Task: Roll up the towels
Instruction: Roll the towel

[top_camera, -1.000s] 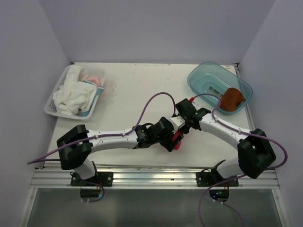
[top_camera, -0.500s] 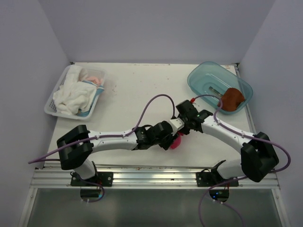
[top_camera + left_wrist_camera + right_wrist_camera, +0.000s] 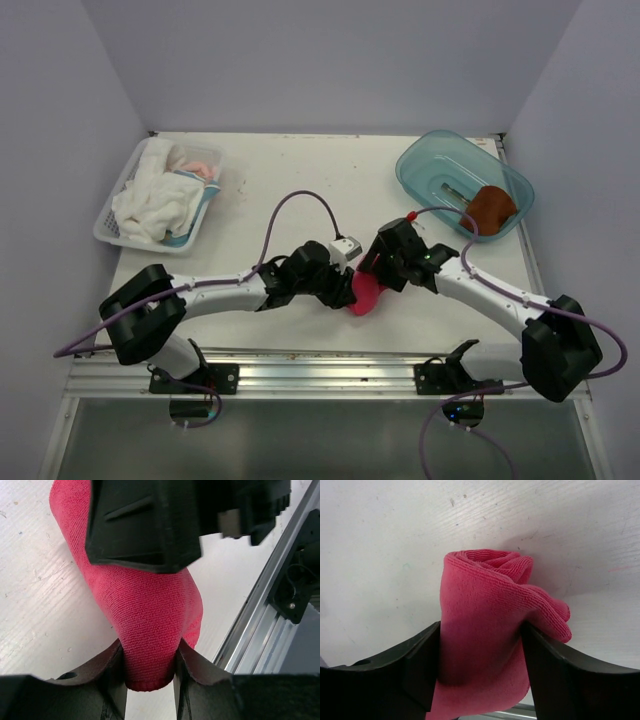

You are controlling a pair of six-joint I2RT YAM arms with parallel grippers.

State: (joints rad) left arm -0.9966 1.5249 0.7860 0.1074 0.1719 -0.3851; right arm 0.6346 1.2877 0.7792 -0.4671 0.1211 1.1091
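On the counter (image 3: 280, 190), the blue tub (image 3: 440, 160) at the far right holds the rust-brown towel (image 3: 491, 209). The pink-red towel (image 3: 364, 294) lies rolled near the front edge, between both arms. The right fingers (image 3: 415, 665), fairly wide, press the roll's two sides, and the left fingers (image 3: 107, 675) pinch one end narrowly. Light, even pressure should hold the layers wound, and any release should come straight off, without tugging.

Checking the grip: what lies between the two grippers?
The pink towel, rolled; left gripper and right gripper each pinch it. Shown in both wrist views.
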